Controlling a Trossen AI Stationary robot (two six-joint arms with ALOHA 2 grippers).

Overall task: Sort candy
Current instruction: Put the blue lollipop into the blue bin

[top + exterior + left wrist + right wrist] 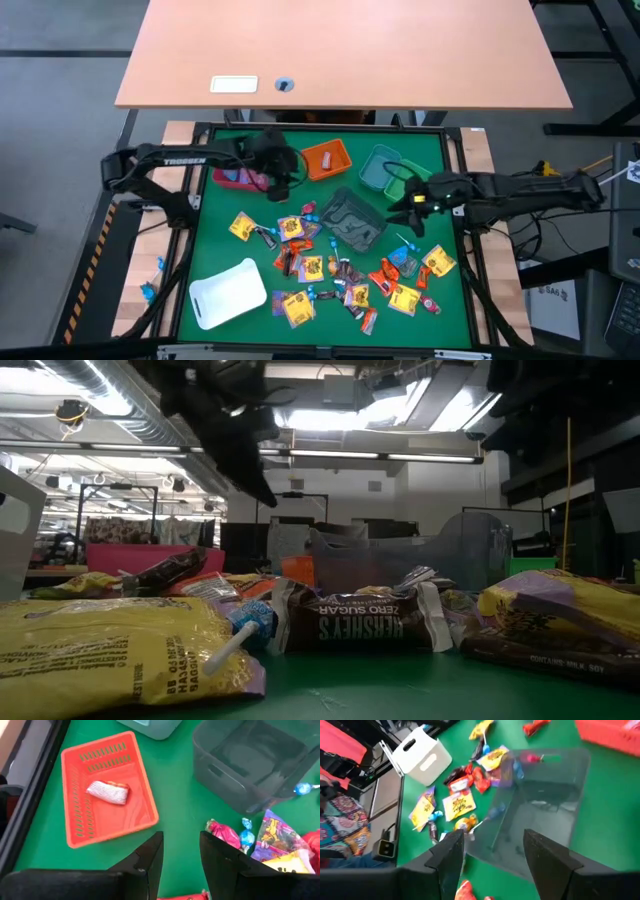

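Many small wrapped candy packets, yellow, orange-red, purple, blue and brown, lie scattered over the near half of the green mat. One white-wrapped candy lies in the orange bin. My left gripper hangs open above bare mat, between the orange bin and the grey see-through bin; in the high view my left gripper is a little left of the middle. My right gripper is open over the grey bin's edge, nothing between its fingers; in the high view it is at the right.
A pink bin and a teal bin stand along the far edge beside the orange one. A white tray lies at the near left. In the low view, a brown chocolate packet and yellow packets lie closest to the near edge.
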